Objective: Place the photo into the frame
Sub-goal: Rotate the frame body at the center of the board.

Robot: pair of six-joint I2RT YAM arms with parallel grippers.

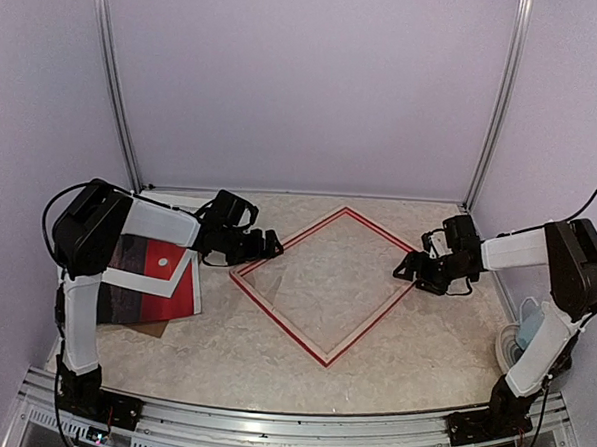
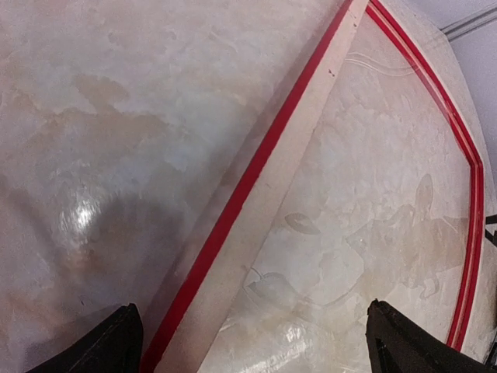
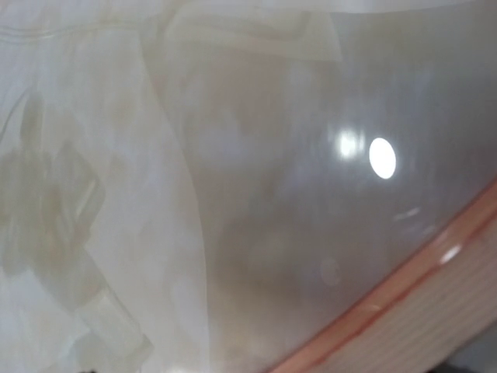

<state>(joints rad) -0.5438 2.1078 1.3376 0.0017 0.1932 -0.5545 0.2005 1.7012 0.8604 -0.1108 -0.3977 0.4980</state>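
Note:
The frame [image 1: 282,317], red-edged with pale wood showing, lies flat as a diamond in the middle of the table, a clear pane inside it. The photo [image 1: 148,259], red sky with a white sun, lies at the left under my left arm, partly covered by a white mat border [image 1: 171,287]. My left gripper [image 1: 270,246] is open at the frame's left corner. In the left wrist view the frame's side [image 2: 260,194] runs between its open fingers [image 2: 116,346]. My right gripper [image 1: 413,271] is at the frame's right corner. Its fingers are hidden in the right wrist view, where the frame's edge [image 3: 404,303] is blurred.
A brown backing board [image 1: 149,327] peeks out below the photo. A white and pale blue object [image 1: 523,340] sits off the table's right edge by the right arm. Lilac walls with metal posts close in the back and sides.

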